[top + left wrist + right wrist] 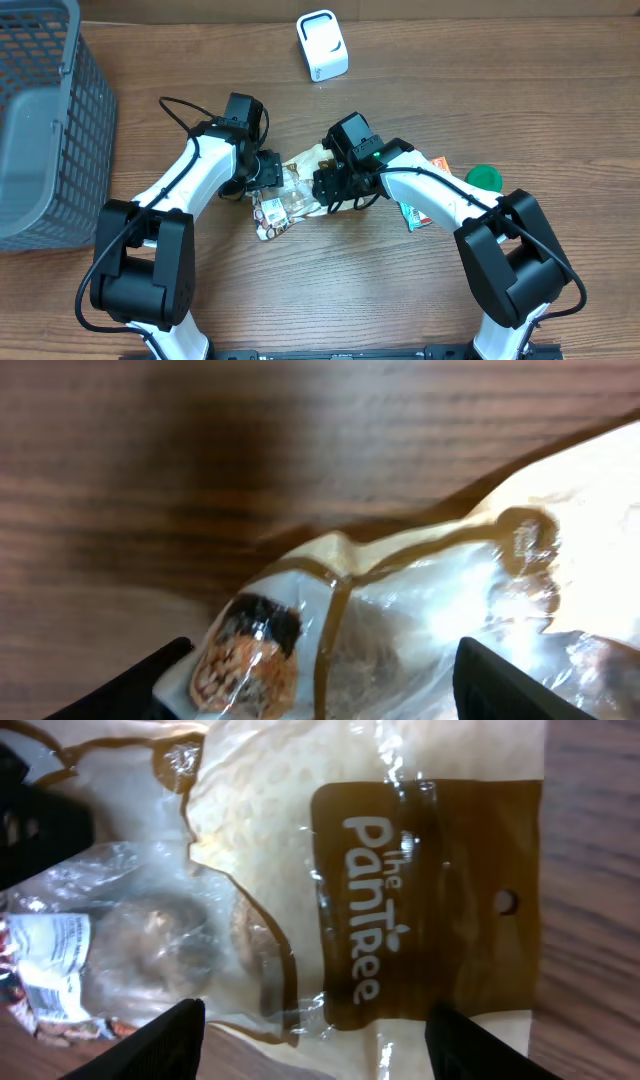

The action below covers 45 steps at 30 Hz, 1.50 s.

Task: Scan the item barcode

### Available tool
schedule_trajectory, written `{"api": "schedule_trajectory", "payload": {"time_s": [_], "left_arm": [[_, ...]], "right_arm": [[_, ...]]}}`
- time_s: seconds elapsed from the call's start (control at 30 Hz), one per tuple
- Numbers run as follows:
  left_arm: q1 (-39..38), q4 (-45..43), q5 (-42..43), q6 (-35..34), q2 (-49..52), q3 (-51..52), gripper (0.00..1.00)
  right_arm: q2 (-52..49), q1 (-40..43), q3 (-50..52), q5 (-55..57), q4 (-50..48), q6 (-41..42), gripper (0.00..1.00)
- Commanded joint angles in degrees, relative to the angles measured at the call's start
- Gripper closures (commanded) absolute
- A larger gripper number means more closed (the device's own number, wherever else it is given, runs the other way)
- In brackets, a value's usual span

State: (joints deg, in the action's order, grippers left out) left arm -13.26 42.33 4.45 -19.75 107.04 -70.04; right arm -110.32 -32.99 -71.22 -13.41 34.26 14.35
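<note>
The item is a clear and tan snack bag [298,188] printed "the PanTree", lying flat on the wooden table between my two arms. In the right wrist view the bag [300,870] fills the frame, with a white printed label [52,965] at its left end; a barcode can be made out on it. My left gripper [268,172] stands open over the bag's left end [400,610], its black fingers [135,685] spread to either side. My right gripper [335,186] is also open, its jaws straddling the bag's brown-printed edge [420,890] without pinching it.
A white scanner [322,45] stands at the back of the table. A grey mesh basket [40,130] takes up the far left. Under my right arm lie another packet [422,208] and a green round lid [485,178].
</note>
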Motion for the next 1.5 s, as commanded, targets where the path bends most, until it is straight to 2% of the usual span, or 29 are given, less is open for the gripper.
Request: {"api": "schedule_trajectory", "payload": {"time_s": [0.0,0.23,0.9,1.1,1.47], "left_arm": [[0.1,-0.9,0.7,4.9,-0.3,0.6,0.27],[0.1,-2.3,1.5,5.0,-0.2,0.6,0.27],[-3.1,-3.7,0.9,6.5,2.4,0.6,0.27],[-3.1,-3.8,0.9,6.5,2.4,0.6,0.27],[-3.3,-4.1,0.9,6.5,2.4,0.6,0.27]], "right_arm": [[0.3,0.9,-1.7,-3.4,0.4,1.1,0.28],[2.2,5.0,-10.5,-3.4,8.0,1.1,0.23],[-5.3,5.1,-10.2,-2.2,11.1,3.7,0.2],[-7.4,4.9,-10.1,-2.3,11.2,3.9,0.16],[-9.4,1.7,-10.1,-10.9,11.1,3.9,0.17]]}}
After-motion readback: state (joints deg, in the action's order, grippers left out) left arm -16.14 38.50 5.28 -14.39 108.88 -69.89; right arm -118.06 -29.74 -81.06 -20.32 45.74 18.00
